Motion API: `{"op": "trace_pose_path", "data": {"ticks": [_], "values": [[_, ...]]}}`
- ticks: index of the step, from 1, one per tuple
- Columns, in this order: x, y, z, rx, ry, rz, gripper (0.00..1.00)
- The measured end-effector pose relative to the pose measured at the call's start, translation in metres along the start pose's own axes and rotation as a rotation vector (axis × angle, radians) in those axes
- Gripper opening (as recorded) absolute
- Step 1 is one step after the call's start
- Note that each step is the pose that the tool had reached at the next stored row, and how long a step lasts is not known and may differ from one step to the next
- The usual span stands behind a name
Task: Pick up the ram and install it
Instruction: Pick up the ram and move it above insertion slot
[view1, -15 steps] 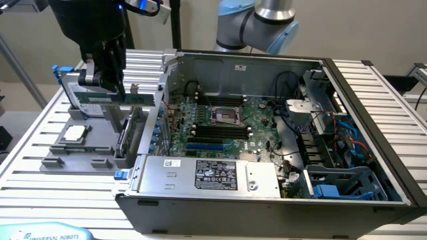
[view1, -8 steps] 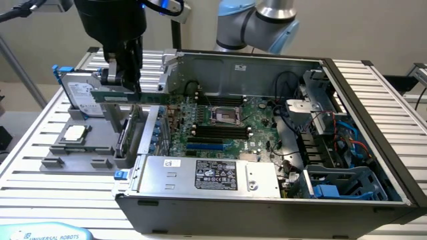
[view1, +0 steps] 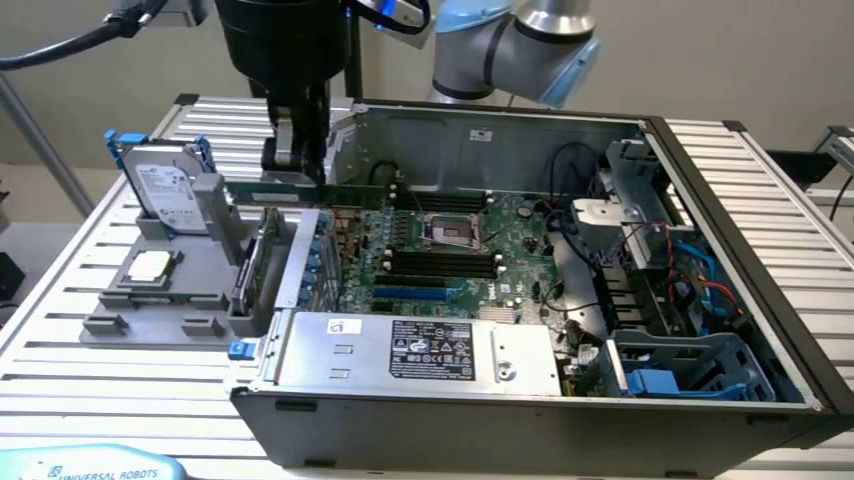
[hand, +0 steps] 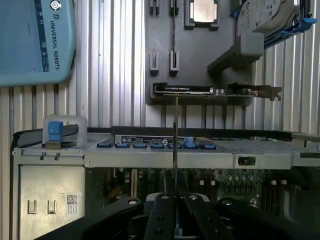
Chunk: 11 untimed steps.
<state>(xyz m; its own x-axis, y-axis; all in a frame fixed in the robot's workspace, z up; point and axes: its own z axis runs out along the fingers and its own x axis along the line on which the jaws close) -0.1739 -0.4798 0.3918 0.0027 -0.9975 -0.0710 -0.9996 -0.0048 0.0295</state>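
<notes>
Fingers (hand: 161, 212) pinch the ram (view1: 350, 192), held aloft at ten o'clock of the empty memory slots (view1: 441, 262); pickup done, seating remains.

Memory slots (view1: 441, 263) lie open from above, cables (view1: 650, 240) bunched well aside.

The case (view1: 534, 420) is grey matt metal. The table (view1: 80, 365) has ribbed, shiny metal slats. The holder (view1: 134, 325) looks like matt grey plastic. The ram (view1: 350, 194) is a smooth green board.
</notes>
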Motion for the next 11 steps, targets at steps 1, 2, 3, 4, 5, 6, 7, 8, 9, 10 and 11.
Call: {"op": "trace_pose_path", "data": {"ticks": [1, 2, 3, 4, 5, 6, 7, 8, 9, 10, 11], "values": [[0.0, -0.0045, -0.0001, -0.0001, -0.0001, 0.0, 0.13], [0.0, -0.0092, -0.0003, -0.0002, -0.0002, 0.0, 0.13], [-0.001, -0.0136, -0.0004, -0.0004, -0.0003, 0.0, 0.13], [-0.001, -0.0181, -0.0004, -0.0006, -0.0004, 0.0, 0.13], [-0.002, -0.0226, -0.0005, -0.001, -0.0005, 0.0, 0.13], [-0.002, -0.0274, -0.0004, -0.0015, -0.0005, 0.0, 0.13], [-0.003, -0.0319, -0.0002, -0.0019, -0.0005, 0.0, 0.13], [-0.004, -0.0364, 0.0001, -0.0023, -0.0005, 0.0, 0.13], [-0.005, -0.0409, 0.0004, -0.0029, -0.0005, 0.0, 0.13], [-0.006, -0.0456, 0.001, -0.0033, -0.0005, 0.0, 0.13], [-0.008, -0.05, 0.0017, -0.0039, -0.0005, 0.0, 0.13]]}}
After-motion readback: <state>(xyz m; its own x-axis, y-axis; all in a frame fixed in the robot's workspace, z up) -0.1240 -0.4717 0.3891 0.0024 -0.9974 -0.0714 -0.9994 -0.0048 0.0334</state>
